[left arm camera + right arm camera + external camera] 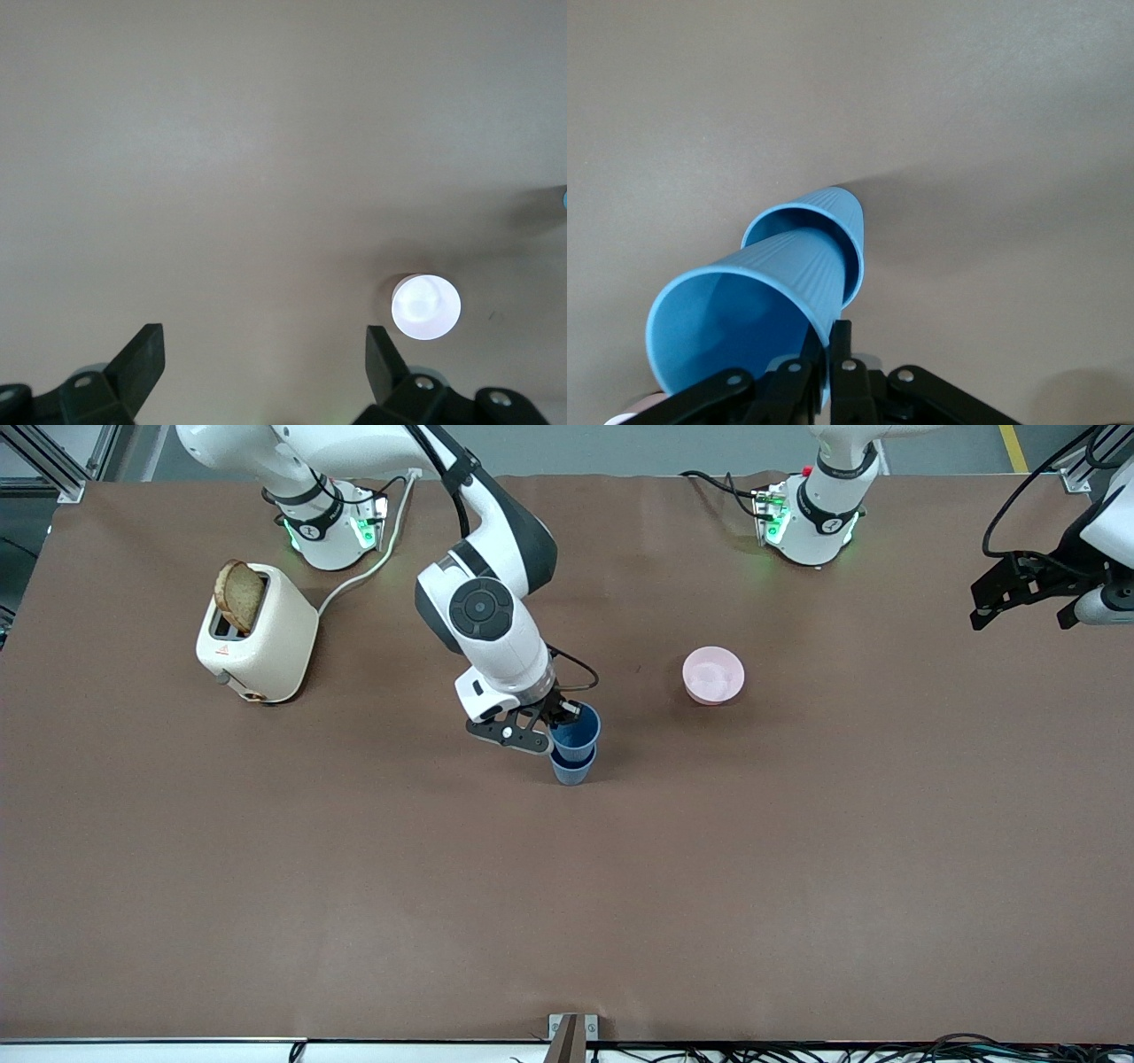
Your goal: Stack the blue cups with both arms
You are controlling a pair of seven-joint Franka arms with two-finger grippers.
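Observation:
Two blue cups stand mid-table. The upper cup (578,731) sits partly inside the lower cup (571,769), which stands upright on the table. My right gripper (556,722) is shut on the rim wall of the upper cup, one finger inside and one outside. In the right wrist view the upper cup (744,310) nests into the lower cup (833,221), with my right gripper (831,341) pinching its rim. My left gripper (1028,593) is open and empty, held high over the left arm's end of the table. It also shows open in the left wrist view (266,354).
A pink bowl (713,676) sits beside the cups, toward the left arm's end; it shows in the left wrist view (426,306). A cream toaster (257,633) with a bread slice (239,595) stands toward the right arm's end, its cord running to the base.

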